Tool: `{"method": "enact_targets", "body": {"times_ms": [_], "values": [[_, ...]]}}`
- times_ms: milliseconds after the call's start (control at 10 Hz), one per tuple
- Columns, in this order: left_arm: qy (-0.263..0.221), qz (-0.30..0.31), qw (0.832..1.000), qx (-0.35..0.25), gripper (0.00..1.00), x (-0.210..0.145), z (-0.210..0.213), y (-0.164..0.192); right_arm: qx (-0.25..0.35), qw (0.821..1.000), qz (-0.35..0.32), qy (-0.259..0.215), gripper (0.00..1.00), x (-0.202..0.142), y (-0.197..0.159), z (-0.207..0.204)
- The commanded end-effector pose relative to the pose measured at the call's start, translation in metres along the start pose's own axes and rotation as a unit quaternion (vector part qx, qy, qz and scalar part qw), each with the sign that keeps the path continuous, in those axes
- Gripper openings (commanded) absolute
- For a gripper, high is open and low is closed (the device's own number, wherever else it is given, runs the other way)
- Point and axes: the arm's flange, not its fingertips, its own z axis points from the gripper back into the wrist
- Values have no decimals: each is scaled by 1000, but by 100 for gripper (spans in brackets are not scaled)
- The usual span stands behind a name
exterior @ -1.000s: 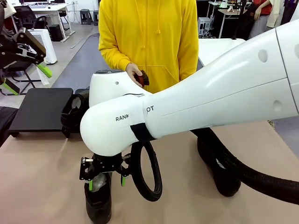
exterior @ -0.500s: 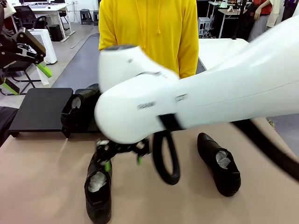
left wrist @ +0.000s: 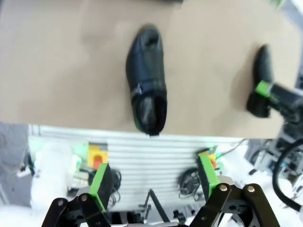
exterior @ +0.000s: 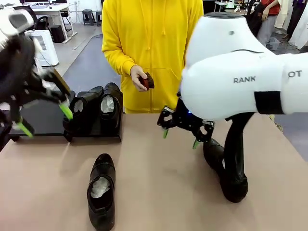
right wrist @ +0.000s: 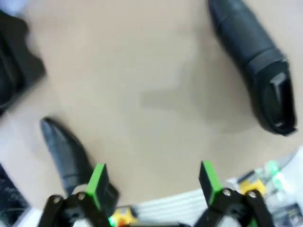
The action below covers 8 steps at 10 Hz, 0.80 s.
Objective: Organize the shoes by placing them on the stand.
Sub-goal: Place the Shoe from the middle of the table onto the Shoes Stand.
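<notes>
2 shoes (exterior: 101, 192) lie off the stand (exterior: 96, 137); the right gripper (exterior: 180, 133), open and empty, hovers just beside the right shoe (exterior: 213, 155), whose long axis seemingly runs toward the person (exterior: 151, 48).

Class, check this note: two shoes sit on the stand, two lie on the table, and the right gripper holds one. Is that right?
No. In the front view the right gripper hangs open and empty above the table. The rest stands: two shoes on the stand, two on the table.
</notes>
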Motion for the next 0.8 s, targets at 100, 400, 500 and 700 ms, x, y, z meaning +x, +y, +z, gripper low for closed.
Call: {"method": "enact_targets", "body": {"times_ms": [100,400,500,700], "values": [[41,-6,999,23,92,-29,-60,-27,-6,997,74,7,100,-9,13,2],[-11,-31,999,28,92,-16,-136,-39,-6,997,74,7,100,-9,13,2],[-33,-63,997,27,92,-14,-160,-46,-6,997,74,7,100,-9,13,2],[-26,-89,995,31,92,-20,-186,-59,-6,997,74,7,100,-9,13,2]]}}
